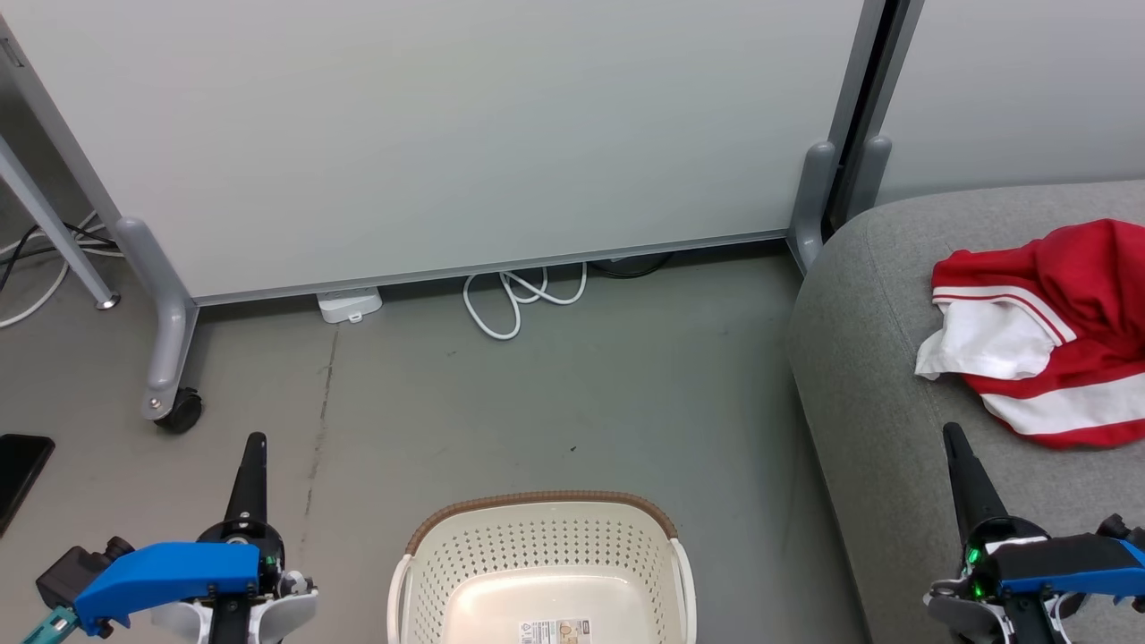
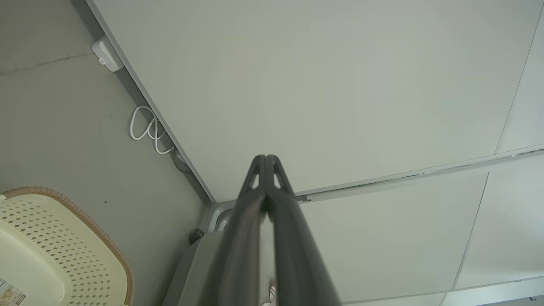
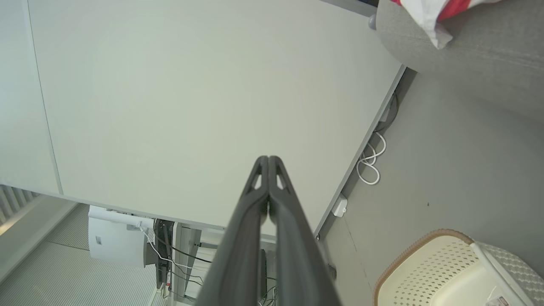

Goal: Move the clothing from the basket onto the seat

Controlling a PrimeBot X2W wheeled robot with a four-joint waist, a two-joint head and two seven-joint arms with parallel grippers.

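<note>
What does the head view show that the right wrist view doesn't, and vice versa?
Head view adds: the left pincer, shut, and a flat black object on the floor. Right wrist view adds: a white cabinet with dark cables beyond the panel. Shared: the basket, the red clothing lying on the sofa, the coiled white cable, and the shut right pincer.

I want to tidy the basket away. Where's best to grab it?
By the brown rim of the basket, coming from above. It stands upright and looks empty, and that thin edge faces up with open space around it, so a pinch should hold.
</note>
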